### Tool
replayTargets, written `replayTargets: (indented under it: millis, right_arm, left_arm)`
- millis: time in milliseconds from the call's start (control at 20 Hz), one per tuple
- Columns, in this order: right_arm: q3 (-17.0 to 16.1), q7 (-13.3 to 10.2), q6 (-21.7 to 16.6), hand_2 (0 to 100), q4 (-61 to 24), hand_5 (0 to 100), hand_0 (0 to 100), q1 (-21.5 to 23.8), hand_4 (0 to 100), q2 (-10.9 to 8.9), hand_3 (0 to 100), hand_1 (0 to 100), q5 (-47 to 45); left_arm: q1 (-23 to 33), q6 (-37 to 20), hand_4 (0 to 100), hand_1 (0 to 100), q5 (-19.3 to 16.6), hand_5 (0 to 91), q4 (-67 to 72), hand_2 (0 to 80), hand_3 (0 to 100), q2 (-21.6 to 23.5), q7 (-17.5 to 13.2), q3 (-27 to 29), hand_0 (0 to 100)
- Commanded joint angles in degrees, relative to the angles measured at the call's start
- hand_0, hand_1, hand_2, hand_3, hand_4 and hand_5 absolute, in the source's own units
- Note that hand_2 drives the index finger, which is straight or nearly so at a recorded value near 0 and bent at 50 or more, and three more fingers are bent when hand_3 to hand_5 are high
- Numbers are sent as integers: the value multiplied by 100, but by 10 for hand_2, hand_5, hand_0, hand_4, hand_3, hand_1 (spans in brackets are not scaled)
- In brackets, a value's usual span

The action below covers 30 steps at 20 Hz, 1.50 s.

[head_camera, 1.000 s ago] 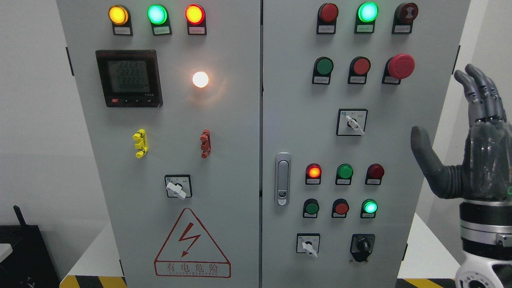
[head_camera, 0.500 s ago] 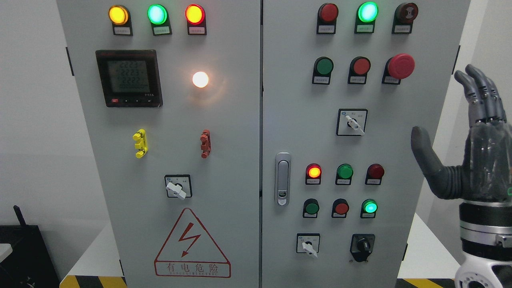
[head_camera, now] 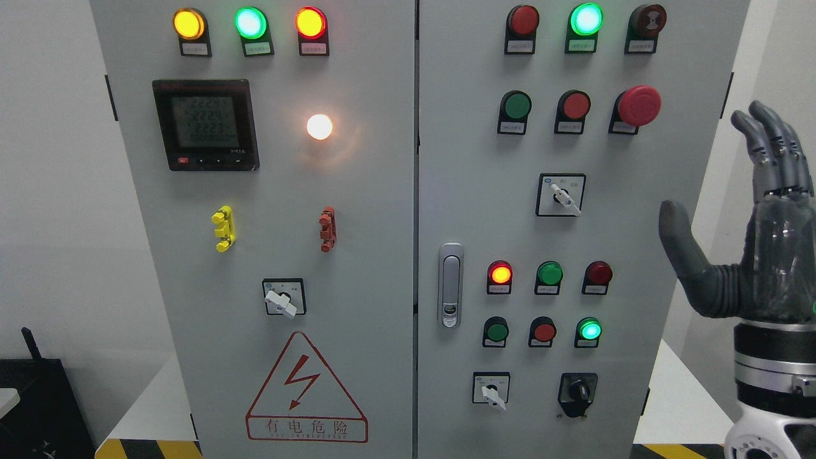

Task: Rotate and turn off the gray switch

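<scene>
The gray switch [head_camera: 561,195], a rotary selector with a pale lever on a square black-framed plate, sits on the right-hand door of the control cabinet [head_camera: 357,191], right of centre in the frame; its lever points down and to the right. Which of the cabinet's several similar selectors is meant cannot be settled from the task wording; this one lies nearest the hand. Above it stands the red mushroom button [head_camera: 639,105], below it a row of indicator lamps.

The right hand [head_camera: 752,248] is raised at the right edge of the frame, palm toward the panel, fingers extended upward and thumb splayed to the left, holding nothing. Compared with a second ago it has drifted slightly to the right and its fingertips sit a touch higher; the lever's angle is unchanged. The shift is small, so the approach appears not to have begun in earnest.

The switch lies to the left of the hand and somewhat above the thumb tip, well apart from it. No left hand is visible.
</scene>
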Motion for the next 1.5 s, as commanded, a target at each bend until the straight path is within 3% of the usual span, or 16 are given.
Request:
replayTargets:
  millis: [0,150,250,500,650,850,1000,1450]
  right_arm:
    - [12,-35,-4,44,-5,455,311,3,425,40,498,218,0]
    - [56,-35,-4,119,4,699,304,11,619,154,632,267,0]
    - [152,-52,14,230,4,967,289,73,791,207,726,290,0]
    - [249,0,67,349,30,1000,232,196,927,392,815,296,9]
    - [433,9,469,382,39,1000,198,222,929,392,867,295,17]
    - [565,9,629,431,153,1000,149,214,935,392,886,290,9]
    - [670,9,962,467,241,1000,121,161,937,401,887,282,9]
    - [943,9,1419,503,276,1000,90,135,978,629,935,284,9]
  left_arm:
    - [-53,-2,0,389,114,0,-141,0,0,5,0,44,120]
    - [-53,-2,0,389,114,0,-141,0,0,-4,0,44,120]
    - [-53,-2,0,389,114,0,-141,0,0,5,0,44,120]
    - [-53,-2,0,389,114,0,-141,0,0,5,0,44,120]
    - [-53,-2,0,389,114,0,-141,0,0,-4,0,44,120]
    - [-53,7,0,389,114,0,-141,0,0,-4,0,44,120]
    - [-53,-2,0,389,114,0,-141,0,0,-4,0,44,120]
    - [-53,-2,0,389,114,0,-141,0,0,-4,0,44,120]
